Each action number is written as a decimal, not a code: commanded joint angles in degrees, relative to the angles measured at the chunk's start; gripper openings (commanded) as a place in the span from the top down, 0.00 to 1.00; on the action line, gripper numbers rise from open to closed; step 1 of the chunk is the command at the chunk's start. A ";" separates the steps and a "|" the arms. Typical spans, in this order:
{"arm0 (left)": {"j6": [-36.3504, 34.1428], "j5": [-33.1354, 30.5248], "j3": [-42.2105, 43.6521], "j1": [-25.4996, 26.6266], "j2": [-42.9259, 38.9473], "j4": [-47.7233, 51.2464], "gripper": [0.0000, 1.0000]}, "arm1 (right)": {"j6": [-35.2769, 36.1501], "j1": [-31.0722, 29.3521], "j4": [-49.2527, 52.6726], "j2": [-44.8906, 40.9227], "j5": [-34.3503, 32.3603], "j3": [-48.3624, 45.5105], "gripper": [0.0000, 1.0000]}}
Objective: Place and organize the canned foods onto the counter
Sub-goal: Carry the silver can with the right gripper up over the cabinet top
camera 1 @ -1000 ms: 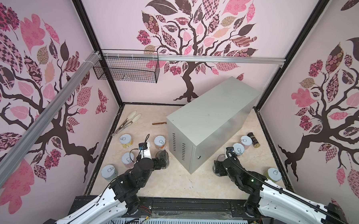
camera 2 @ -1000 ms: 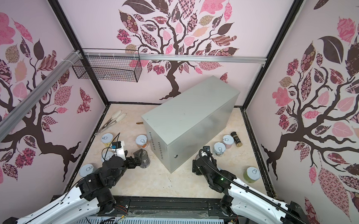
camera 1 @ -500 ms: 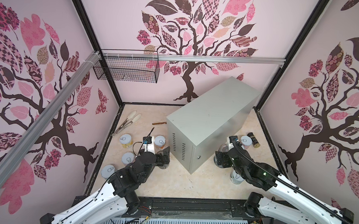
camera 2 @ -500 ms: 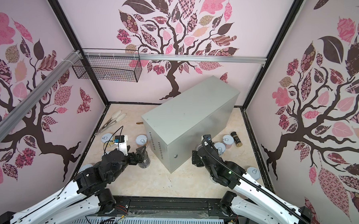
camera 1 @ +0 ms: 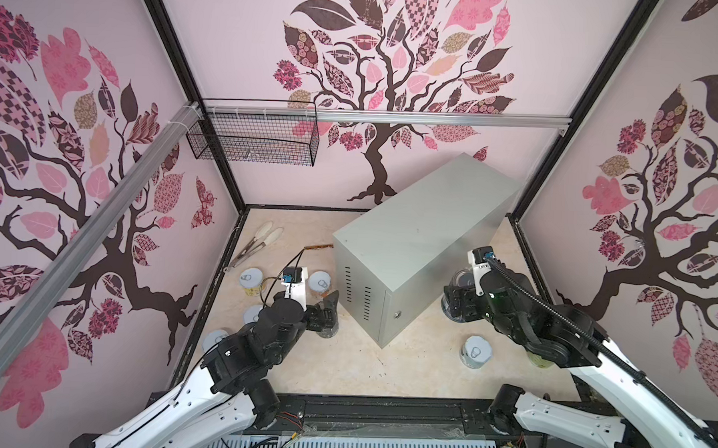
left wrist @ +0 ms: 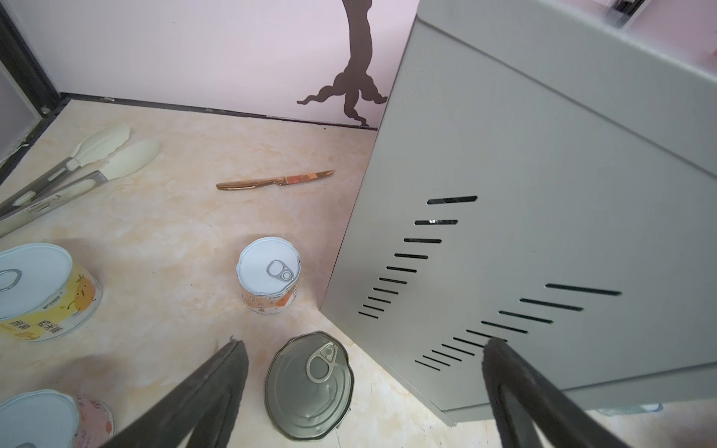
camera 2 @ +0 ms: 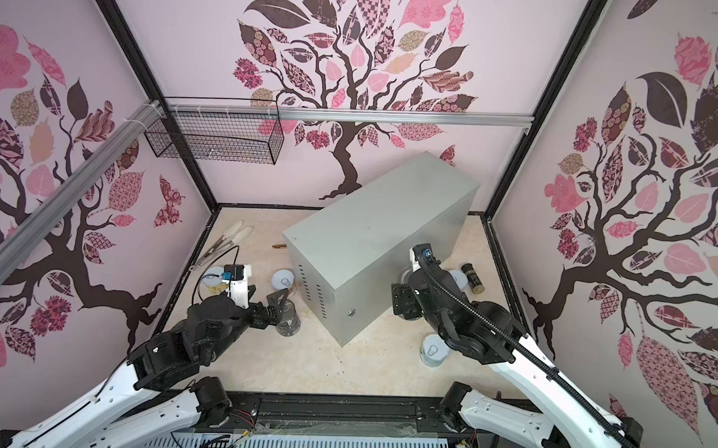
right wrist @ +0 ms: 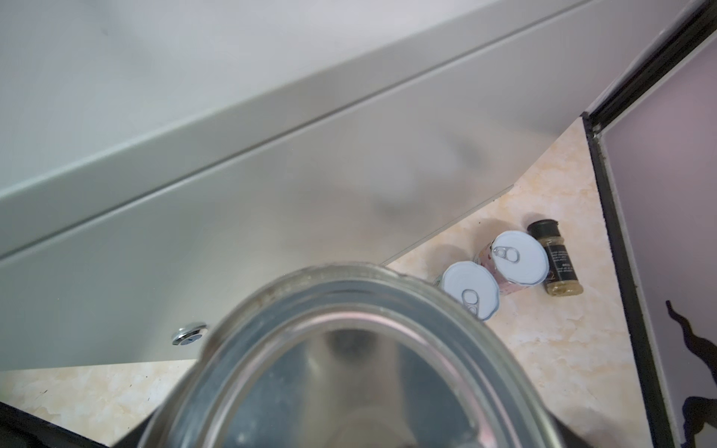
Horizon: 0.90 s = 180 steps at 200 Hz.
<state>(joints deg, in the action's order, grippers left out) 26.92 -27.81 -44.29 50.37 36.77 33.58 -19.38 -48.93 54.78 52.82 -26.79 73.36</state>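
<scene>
Dark can [left wrist: 309, 384] sits at spread left tool [left wrist: 361, 343]; right tool [camera 1: 456, 296] clamps one silver can [right wrist: 349, 368].

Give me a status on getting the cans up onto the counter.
Done: nothing yet; the counter top is bare. In hand: the right tool seems to grip a metal can beside it; the left tool hangs open over a dark can. Left: every can, including the short cans on the floor.

Pink tree-patterned walls [camera 1: 248, 41], beige marbled floor [camera 1: 342, 370]
</scene>
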 commanded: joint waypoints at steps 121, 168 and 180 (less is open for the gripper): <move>-4.92 11.86 -15.49 0.17 4.62 12.55 0.02 | 10.21 0.17 12.93 18.05 -3.44 46.66 0.77; -5.29 13.94 -17.67 0.17 5.06 14.33 0.02 | 13.75 0.21 12.88 27.67 -4.32 62.88 0.79; -5.62 13.93 -18.24 0.17 5.29 14.34 0.02 | 13.94 0.19 12.88 30.39 -5.03 65.86 0.78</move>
<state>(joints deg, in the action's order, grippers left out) 22.44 -15.03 -59.77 50.37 42.04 46.61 -7.90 -48.93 72.77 79.48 -28.80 132.40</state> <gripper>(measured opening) 0.981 0.883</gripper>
